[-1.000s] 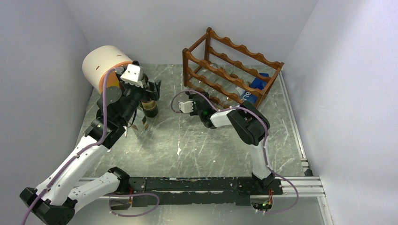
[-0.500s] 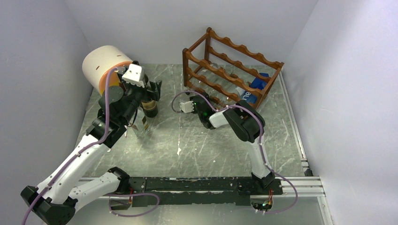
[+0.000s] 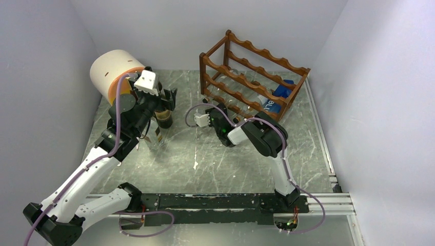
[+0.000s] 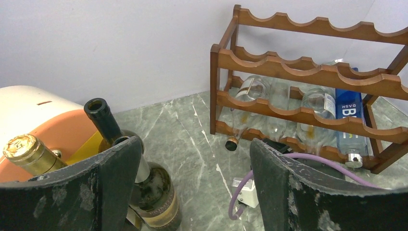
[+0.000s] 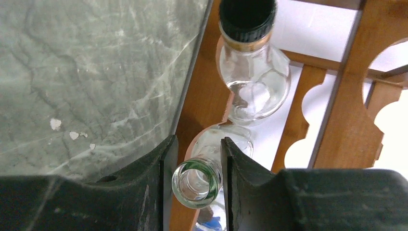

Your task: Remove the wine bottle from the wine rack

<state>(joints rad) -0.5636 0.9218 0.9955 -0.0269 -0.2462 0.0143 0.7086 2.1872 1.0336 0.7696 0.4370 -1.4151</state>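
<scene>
The reddish-brown wine rack (image 3: 254, 77) stands at the back right of the table and also shows in the left wrist view (image 4: 308, 72). Several clear bottles lie in its lower tiers. My right gripper (image 3: 235, 119) is at the rack's lower front-left corner. In the right wrist view it (image 5: 198, 144) is shut on the open-mouthed neck of a clear glass bottle (image 5: 197, 180) that sticks out of the rack (image 5: 346, 110). My left gripper (image 4: 192, 144) is open and empty beside an upright dark wine bottle (image 4: 154, 192).
A cream and orange cylinder (image 3: 113, 72) stands at the back left with a gold-foiled bottle (image 4: 26, 149) by it. A black-capped clear bottle (image 5: 252, 57) lies beside the gripped one. A blue-labelled bottle (image 4: 347, 120) lies at the rack's right end. Walls close in on three sides.
My right gripper has closed on the clear bottle's neck. The left arm has not moved.
</scene>
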